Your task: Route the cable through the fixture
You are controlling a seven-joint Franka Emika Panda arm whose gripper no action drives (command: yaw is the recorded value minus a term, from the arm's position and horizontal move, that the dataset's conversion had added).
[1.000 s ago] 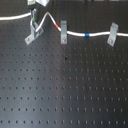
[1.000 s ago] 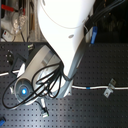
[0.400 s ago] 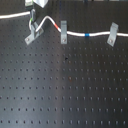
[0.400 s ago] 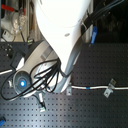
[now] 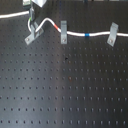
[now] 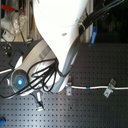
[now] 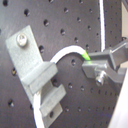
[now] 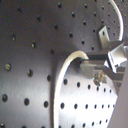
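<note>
In the first exterior view the white cable [image 5: 75, 34] runs across the far side of the board, with its red band [image 5: 63, 23] at a narrow clip and its blue band [image 5: 87, 35] further right. The silver fixture [image 5: 34, 34] stands at the far left. My gripper [image 5: 32, 21] is just above and behind it, shut on the cable. In the first wrist view the cable [image 7: 65, 51] arcs from my gripper [image 7: 89, 62] into the fixture [image 7: 32, 65] between its tabs. In the second wrist view my gripper [image 8: 87, 62] is also shut on the cable [image 8: 62, 75].
Two narrow silver clips [image 5: 63, 35] [image 5: 112, 34] hold the cable along the far side of the perforated black board [image 5: 65, 85]. In the second exterior view the white arm [image 6: 60, 40] and its black hoses hide most of the scene; two clips [image 6: 110, 90] and the cable [image 6: 92, 88] show.
My gripper has shifted slightly near the fixture with the cable still in it. The clips have not moved.
</note>
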